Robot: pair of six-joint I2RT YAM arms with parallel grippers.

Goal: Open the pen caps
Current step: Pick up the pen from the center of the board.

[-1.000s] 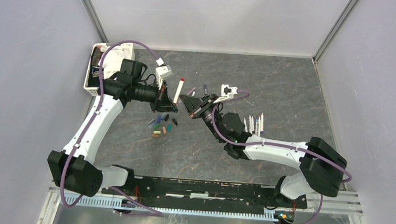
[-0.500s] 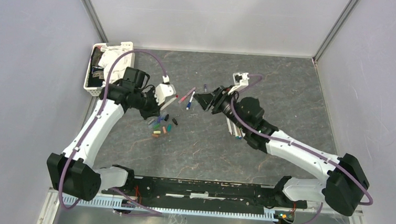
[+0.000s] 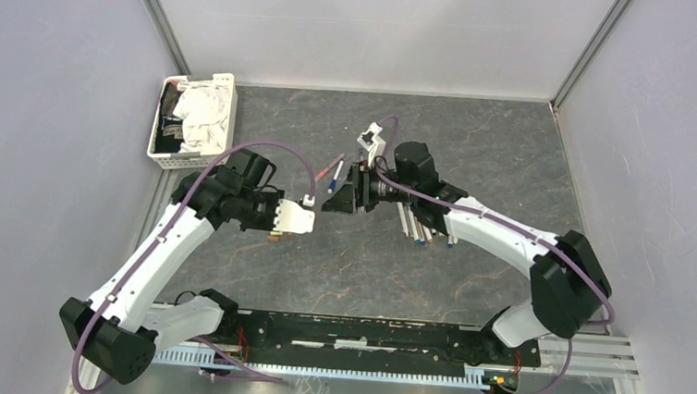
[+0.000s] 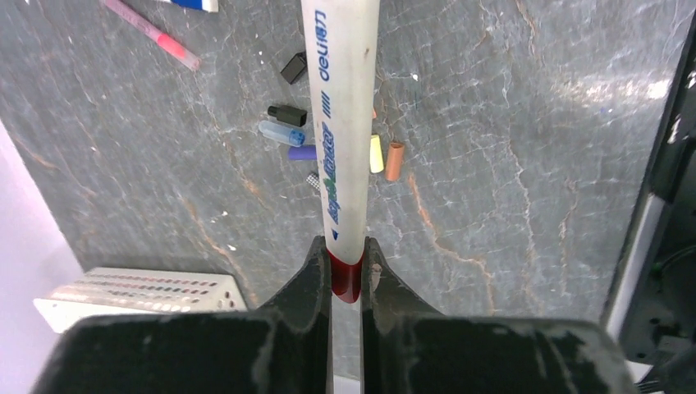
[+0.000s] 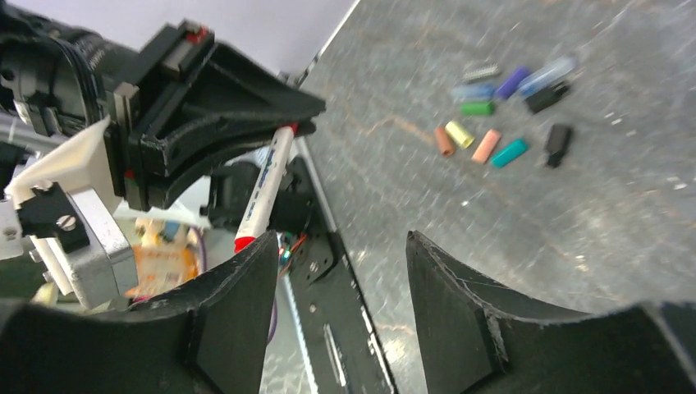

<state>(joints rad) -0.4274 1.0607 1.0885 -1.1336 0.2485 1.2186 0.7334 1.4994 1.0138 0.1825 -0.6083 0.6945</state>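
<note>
- Grey marbled table (image 4: 533, 164) lies under both pairs of jaws.
- The left gripper (image 4: 346, 250) is clenched on the red butt end of a white pen (image 4: 345, 123). The barrel, with blue print along it, runs straight out ahead of the jaws.
- The right gripper (image 5: 341, 238) is released. Its fingers stand wide apart with nothing between them.
- From the right wrist, the white pen's free end is also red. It sits just outside one finger, not between the jaws. I cannot tell whether that red end is a cap or a bare tip.
- The pen caps (image 4: 376, 153) lie loose in a small cluster on the table ahead of the left jaws, under and beside the held barrel.
- On one side of the barrel are two black caps, a pale blue one and a purple one. On the other side are a yellow and an orange one, side by side.
- Seen from the right jaws, the same cluster lies ahead and off to one side, well apart from the fingers. Orange, yellow, salmon, teal, green, purple and black caps show there.
- A pink pen (image 4: 152, 34) lies farther ahead of the left jaws, beyond the caps.
- A white basket (image 4: 139, 291) sits close beside the left jaws.
- From above, the two grippers face each other, near but apart.
- A row of white pens (image 3: 421, 228) lies behind the right jaws, partly under that arm.
</note>
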